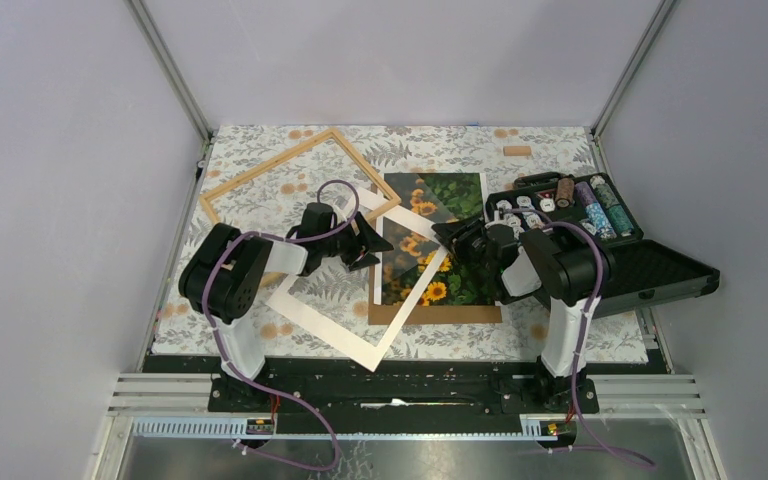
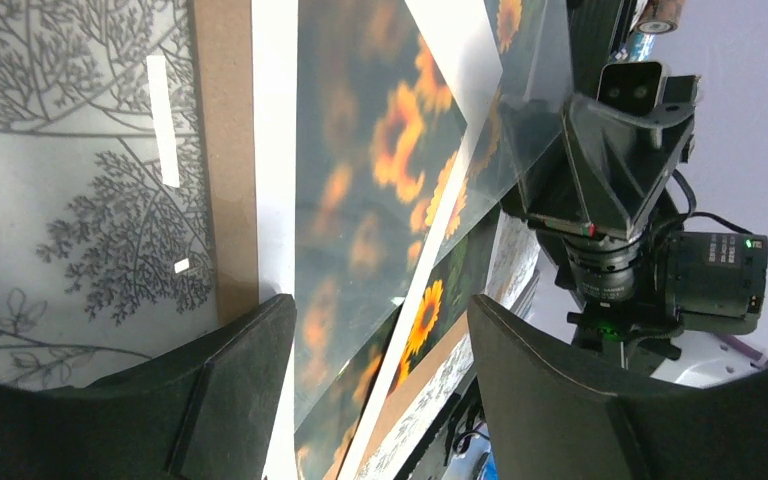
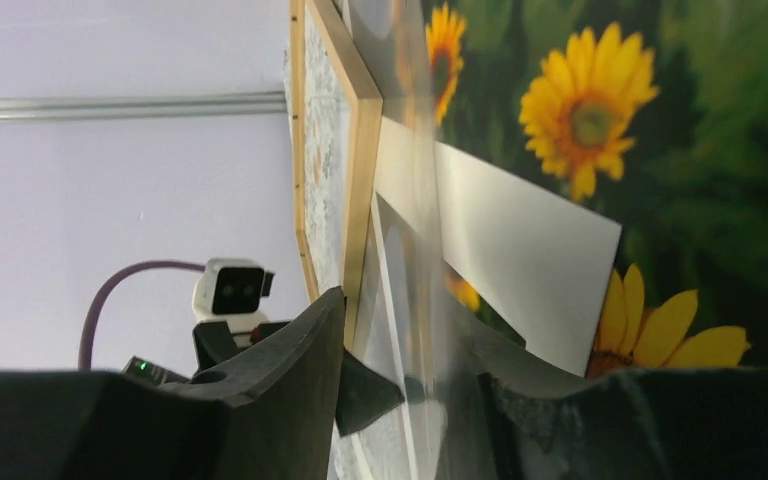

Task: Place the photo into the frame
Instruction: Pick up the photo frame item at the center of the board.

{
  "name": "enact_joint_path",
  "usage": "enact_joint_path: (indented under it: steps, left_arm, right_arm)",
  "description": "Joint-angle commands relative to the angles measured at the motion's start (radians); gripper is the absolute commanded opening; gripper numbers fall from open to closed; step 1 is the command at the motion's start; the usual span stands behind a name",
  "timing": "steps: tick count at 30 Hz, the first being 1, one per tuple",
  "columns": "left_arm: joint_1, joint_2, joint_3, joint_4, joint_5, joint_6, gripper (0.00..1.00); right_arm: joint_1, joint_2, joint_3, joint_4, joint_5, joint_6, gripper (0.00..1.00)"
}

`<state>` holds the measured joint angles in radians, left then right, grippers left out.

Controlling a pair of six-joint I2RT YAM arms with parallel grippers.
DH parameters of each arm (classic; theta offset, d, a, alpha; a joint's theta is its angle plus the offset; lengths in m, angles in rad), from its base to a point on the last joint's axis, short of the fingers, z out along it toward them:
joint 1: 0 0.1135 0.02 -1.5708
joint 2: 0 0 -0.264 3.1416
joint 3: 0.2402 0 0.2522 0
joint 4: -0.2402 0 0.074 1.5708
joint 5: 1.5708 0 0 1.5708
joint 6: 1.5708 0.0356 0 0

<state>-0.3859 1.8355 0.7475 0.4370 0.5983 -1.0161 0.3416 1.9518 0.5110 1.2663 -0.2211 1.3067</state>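
We see a white mat (image 1: 320,325) lying askew on the leaf-printed surface (image 1: 460,342), overlapping a brown backing board (image 1: 460,314); an open black case (image 1: 660,272) of chip stacks (image 1: 595,205) at right

- Left arm (image 1: 225,275), lower left: rounded black joint housings, white links.
- Right arm (image 1: 560,268), lower right: same black-and-white build.
- Purple cable (image 1: 218,340) runs along each arm.
- Left gripper (image 2: 378,310), bottom of its wrist view: thick matte-black wedge fingers (image 2: 230,390).
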Motion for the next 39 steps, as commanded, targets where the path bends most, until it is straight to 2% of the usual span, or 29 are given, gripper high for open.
enact_joint_path:
  steps: [1,4,8,10,12,16,20,24,27,33,36,39]
  left_arm:
    - [-0.015,-0.023,-0.055,-0.234,-0.060,0.111,0.73]
    - [-0.015,-0.105,-0.011,-0.292,-0.021,0.152,0.77]
    - [-0.002,-0.245,0.141,-0.492,-0.041,0.263,0.81]
    - [0.019,-0.309,0.210,-0.579,-0.076,0.319,0.83]
    - [0.055,-0.355,0.282,-0.678,-0.131,0.373,0.85]
    - [0.167,-0.413,0.318,-0.756,-0.201,0.404,0.93]
    - [0.274,-0.416,0.311,-0.779,-0.198,0.391,0.93]
    - [0.314,-0.378,0.316,-0.803,-0.241,0.405,0.93]
    - [0.299,-0.300,0.351,-0.840,-0.273,0.478,0.92]
    - [0.159,-0.098,0.494,-0.982,-0.555,0.659,0.88]
    - [0.107,-0.030,0.547,-1.012,-0.694,0.744,0.86]
    - [0.082,0.016,0.580,-1.019,-0.746,0.801,0.78]
  right_arm:
    - [0.015,0.037,0.017,0.182,0.107,-0.052,0.43]
    - [0.015,0.051,0.011,0.210,0.147,-0.089,0.33]
    - [0.014,0.052,0.007,0.257,0.182,-0.110,0.15]
    - [0.013,0.013,0.001,0.226,0.190,-0.112,0.08]
    - [0.008,-0.074,-0.005,0.115,0.188,-0.129,0.00]
    - [0.012,-0.323,0.029,-0.344,0.290,-0.260,0.00]
    - [0.002,-0.553,0.082,-0.677,0.397,-0.408,0.00]
    - [-0.005,-0.697,0.191,-0.926,0.418,-0.580,0.00]
    - [-0.009,-0.780,0.311,-1.075,0.389,-0.723,0.00]
    - [-0.009,-0.820,0.654,-1.392,0.245,-0.912,0.00]
    - [-0.009,-0.806,0.769,-1.467,0.150,-0.952,0.00]
    - [-0.009,-0.815,0.797,-1.486,0.108,-0.972,0.00]
